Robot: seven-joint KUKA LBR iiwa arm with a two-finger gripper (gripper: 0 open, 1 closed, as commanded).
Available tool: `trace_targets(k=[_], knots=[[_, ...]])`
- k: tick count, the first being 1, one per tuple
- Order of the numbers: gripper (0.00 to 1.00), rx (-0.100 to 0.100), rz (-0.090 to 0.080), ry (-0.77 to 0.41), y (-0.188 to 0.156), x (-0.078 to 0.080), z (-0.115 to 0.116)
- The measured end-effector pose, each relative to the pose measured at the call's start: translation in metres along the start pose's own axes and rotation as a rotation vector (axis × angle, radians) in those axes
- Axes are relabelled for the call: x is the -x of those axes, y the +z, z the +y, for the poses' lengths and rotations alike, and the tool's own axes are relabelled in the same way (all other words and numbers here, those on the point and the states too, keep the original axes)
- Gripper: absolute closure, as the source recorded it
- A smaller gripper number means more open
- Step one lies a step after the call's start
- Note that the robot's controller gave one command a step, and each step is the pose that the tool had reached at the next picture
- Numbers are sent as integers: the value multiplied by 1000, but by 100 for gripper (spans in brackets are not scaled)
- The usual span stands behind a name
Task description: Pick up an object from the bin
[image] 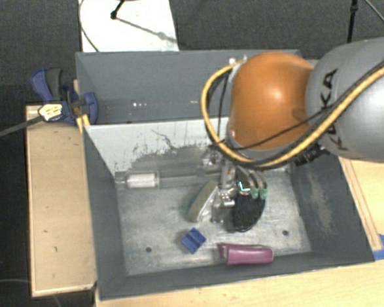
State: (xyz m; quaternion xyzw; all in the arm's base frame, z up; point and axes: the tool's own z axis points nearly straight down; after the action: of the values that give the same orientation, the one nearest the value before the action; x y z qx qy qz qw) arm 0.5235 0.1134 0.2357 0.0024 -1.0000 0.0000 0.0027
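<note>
Though unable to tell whether open or closed, logged gripper [221, 208] low at bin [151, 219] centre, just beside olive slab [199, 205] and black lump [246, 216]. Risk: pushing slab aside, or catching both.

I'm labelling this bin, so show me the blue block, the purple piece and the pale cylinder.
blue block [193, 240], camera view, its top face.
purple piece [246, 254], camera view, middle of its body.
pale cylinder [141, 180], camera view, middle of its side.

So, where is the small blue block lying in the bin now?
In the camera view the blue block lies on the bin floor, lower middle, just left of the purple piece and below the grey-green piece.
</note>
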Motion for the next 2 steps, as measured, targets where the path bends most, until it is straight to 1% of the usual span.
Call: trace_targets(k=[1,2], knots=[[0,-1,-3,-436,140,27,-30],[0,0,-16,-698,163,49,-53]])
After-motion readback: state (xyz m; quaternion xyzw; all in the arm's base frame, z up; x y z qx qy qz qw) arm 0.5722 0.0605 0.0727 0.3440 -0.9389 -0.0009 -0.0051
